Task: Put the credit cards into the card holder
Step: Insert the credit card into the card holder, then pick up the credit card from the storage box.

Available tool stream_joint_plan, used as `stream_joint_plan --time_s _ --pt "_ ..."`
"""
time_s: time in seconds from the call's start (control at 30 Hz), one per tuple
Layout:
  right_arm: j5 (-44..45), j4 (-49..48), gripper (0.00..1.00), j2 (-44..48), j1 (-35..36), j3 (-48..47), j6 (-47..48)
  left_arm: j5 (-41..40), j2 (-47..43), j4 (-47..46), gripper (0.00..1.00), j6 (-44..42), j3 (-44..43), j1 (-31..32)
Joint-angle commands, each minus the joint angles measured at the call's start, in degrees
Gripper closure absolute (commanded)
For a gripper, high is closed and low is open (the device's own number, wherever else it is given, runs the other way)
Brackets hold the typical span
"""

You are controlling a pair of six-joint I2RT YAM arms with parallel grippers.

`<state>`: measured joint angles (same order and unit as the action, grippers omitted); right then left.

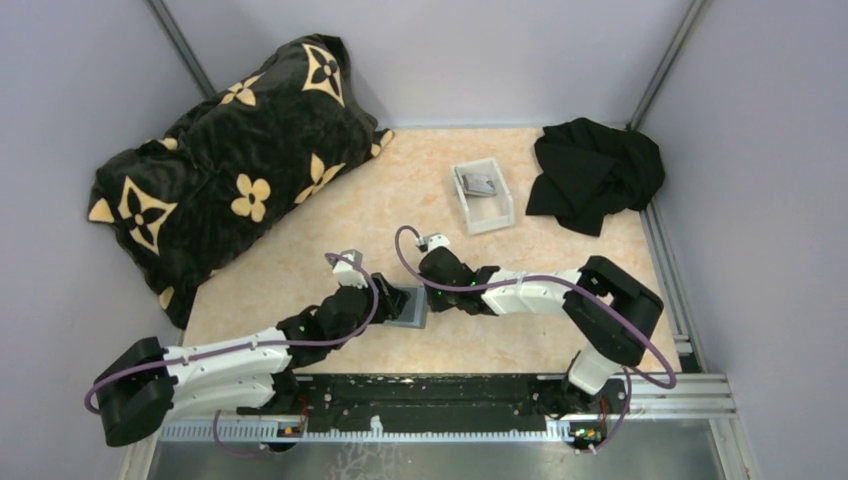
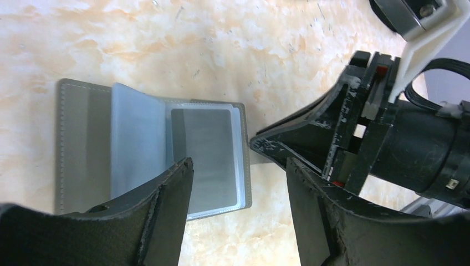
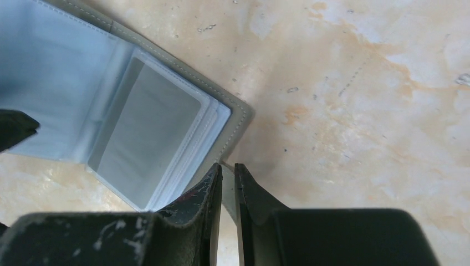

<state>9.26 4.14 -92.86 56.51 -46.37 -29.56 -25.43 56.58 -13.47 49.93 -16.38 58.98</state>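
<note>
**Card holder (image 1: 411, 308) laid open between the arms**

From above, the card holder is seen on the counter (image 1: 330, 220) between both arms, and a credit card (image 1: 479, 183) is seen in the white tray (image 1: 497, 218). In the left wrist view, the left fingers (image 2: 166, 205) are spread over the open holder. In the right wrist view, the right fingers (image 3: 205, 194) are pressed almost together at its edge; a pinch cannot be told.

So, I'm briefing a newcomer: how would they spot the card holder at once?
On the marbled table, look near the front edge, between the left gripper and the right gripper. The card holder lies open there: grey with clear sleeves, unlike the white tray farther back.
</note>
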Motion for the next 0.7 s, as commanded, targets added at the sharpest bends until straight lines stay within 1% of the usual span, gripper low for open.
stream_joint_plan --time_s 0.0,0.17,0.23,0.37,0.5,0.6,0.67 --pt "3.5 2.7 0.85 4.9 0.0 -0.8 1.3 -5.0 -2.9 3.0 0.31 0.9 1.2 -0.3" --pt "4.2 5.0 0.84 7.2 -0.7 -2.7 2.1 -6.1 -4.8 3.9 0.31 0.3 1.4 -0.3" --pt "4.1 5.9 0.82 8.4 -1.5 -3.7 2.6 -6.5 -5.3 4.0 0.31 -0.3 1.2 -0.3" --pt "3.5 7.5 0.78 11.2 -5.7 -6.8 4.4 -7.0 -5.5 4.1 0.28 -2.9 -0.2 -0.3" --pt "3.0 8.8 0.69 11.9 -10.7 -11.0 7.0 -7.3 -4.4 4.0 0.25 -5.5 -2.3 -0.3" --pt "2.3 9.8 0.64 10.7 -14.3 -15.2 9.2 -7.4 -3.2 3.8 0.23 -7.1 -4.0 -0.3" --pt "1.7 10.1 0.59 9.4 -16.9 -18.0 10.4 -7.4 -2.5 3.5 0.23 -7.9 -4.9 -0.3"
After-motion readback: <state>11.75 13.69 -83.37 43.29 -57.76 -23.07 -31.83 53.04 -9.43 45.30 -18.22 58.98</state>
